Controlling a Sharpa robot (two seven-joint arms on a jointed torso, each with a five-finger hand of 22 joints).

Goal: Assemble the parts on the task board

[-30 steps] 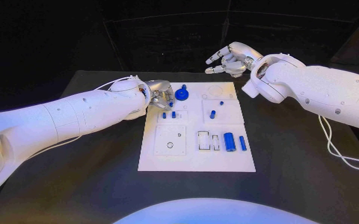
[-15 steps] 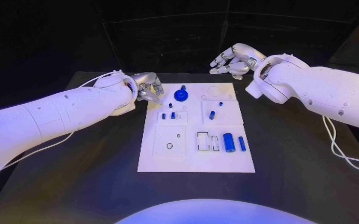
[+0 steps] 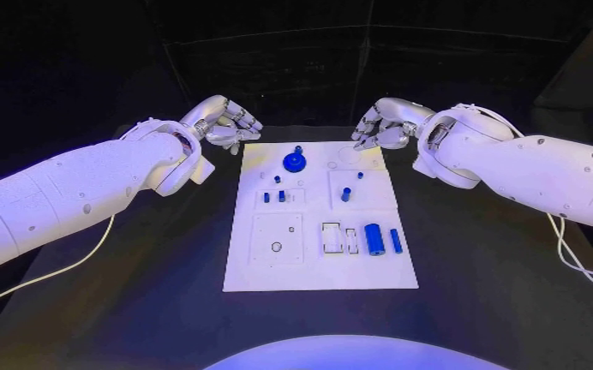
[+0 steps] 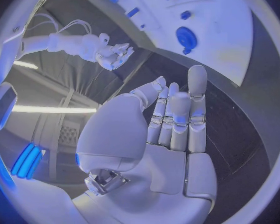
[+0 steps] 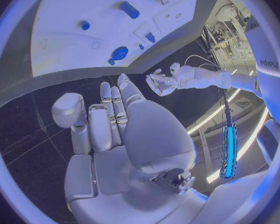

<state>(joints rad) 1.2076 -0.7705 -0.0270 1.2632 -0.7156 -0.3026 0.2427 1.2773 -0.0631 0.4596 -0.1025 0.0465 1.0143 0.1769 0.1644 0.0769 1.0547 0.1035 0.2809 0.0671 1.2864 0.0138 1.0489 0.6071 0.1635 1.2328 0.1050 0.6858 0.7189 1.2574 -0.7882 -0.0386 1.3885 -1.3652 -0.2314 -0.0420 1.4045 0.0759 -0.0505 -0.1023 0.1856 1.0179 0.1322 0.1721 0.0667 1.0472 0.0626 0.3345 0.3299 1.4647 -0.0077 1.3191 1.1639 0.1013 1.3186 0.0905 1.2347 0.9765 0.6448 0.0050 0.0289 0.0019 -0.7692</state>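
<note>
White and flat, the task board [image 3: 319, 267] lies in the middle of the black table [image 3: 494, 284] in the head view. A round blue part with a knob [image 3: 294, 163] sits near the board's far edge. Small blue pegs [image 3: 274, 196] stand just below it, and another small blue peg [image 3: 346, 193] stands to their right. A large blue cylinder [image 3: 374, 239] and a slimmer blue bar [image 3: 396, 241] lie side by side near the board's right edge. The left hand [image 3: 223, 125] hangs off the board's far left corner, fingers loosely curled, holding nothing. The right hand [image 3: 382, 130] hangs at the far right corner, fingers likewise bent and apart, nothing in them.

From the left wrist, the left hand [image 4: 171, 129] shows its fingers straight and side by side, the thumb apart, palm bare. Beyond them lies the board [image 4: 227, 45] with the round part [image 4: 186, 37], and the right hand [image 4: 115, 56] hangs in the air.

From the right wrist, the right hand [image 5: 115, 129] has its fingers extended, thumb apart, gripping nothing. The board [image 5: 71, 30] lies beyond with the round part [image 5: 119, 53] and the cylinder [image 5: 129, 9]; the left hand [image 5: 160, 79] floats off to one side.
</note>
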